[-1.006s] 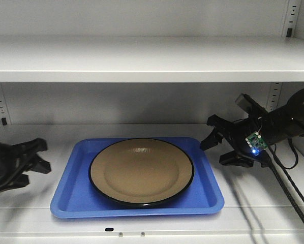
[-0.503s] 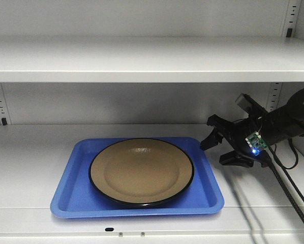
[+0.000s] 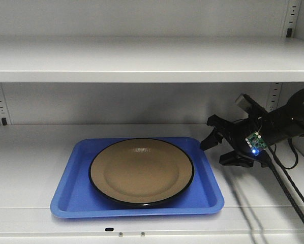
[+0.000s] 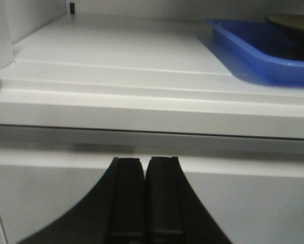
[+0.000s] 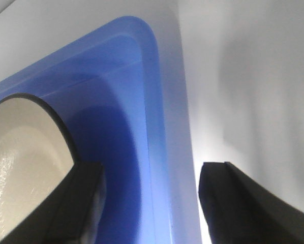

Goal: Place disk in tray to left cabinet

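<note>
Disk (image 3: 141,172) sits centred in tray (image 3: 208,195) on cabinet shelf (image 3: 30,168). Right gripper (image 3: 224,147) jaws spread over the tray's right rim; left gripper (image 4: 144,195) jaws pressed together, below the shelf edge. Risk: a jaw catching the rim on withdrawal would drag the tray off the near edge.

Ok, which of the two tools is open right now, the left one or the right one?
The right tool: its fingers are spread wide beside the blue tray that holds the disk. The left tool has its fingers pressed together, below the shelf front.
</note>
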Robot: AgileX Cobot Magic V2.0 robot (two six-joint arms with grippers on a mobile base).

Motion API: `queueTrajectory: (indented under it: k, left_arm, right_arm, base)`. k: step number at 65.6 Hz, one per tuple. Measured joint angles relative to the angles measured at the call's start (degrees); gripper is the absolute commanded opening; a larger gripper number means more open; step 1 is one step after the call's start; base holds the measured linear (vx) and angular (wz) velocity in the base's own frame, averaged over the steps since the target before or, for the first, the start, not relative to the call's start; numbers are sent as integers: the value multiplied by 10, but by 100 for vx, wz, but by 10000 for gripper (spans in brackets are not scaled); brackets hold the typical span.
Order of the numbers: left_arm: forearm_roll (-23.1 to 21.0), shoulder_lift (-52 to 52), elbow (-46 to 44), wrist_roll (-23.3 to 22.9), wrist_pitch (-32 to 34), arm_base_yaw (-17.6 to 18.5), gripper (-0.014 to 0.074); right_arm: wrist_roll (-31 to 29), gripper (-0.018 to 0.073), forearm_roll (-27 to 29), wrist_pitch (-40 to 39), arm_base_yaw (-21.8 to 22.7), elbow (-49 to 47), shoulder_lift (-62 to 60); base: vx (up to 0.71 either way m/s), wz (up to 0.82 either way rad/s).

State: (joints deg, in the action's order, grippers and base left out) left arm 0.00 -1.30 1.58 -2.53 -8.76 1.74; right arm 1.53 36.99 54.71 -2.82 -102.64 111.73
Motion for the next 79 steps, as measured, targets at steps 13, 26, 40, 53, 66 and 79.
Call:
queueTrajectory:
  k: [13, 26, 40, 53, 66, 79]
  left_arm:
    - [17, 20, 0, 0, -20, -14, -6]
    - [18, 20, 0, 0, -21, -20, -6]
    - [18, 20, 0, 0, -21, -20, -6]
    - [18, 20, 0, 0, -21, -20, -6]
    - [18, 20, 0, 0, -21, -20, -6]
    - [18, 20, 0, 0, -22, -20, -6]
  right_arm:
    - [0, 477, 0, 2, 0, 0, -1]
    - [0, 477, 0, 4, 0, 0, -1]
    - [0, 477, 0, 4, 0, 0, -1]
    - [0, 477, 0, 4, 0, 0, -1]
    - [0, 477, 0, 4, 0, 0, -1]
    - [-1, 477, 0, 5, 0, 0, -15]
  base:
    - [0, 0]
    - [0, 0]
    - [0, 0]
    - [0, 0]
    - [0, 0]
    - [0, 0]
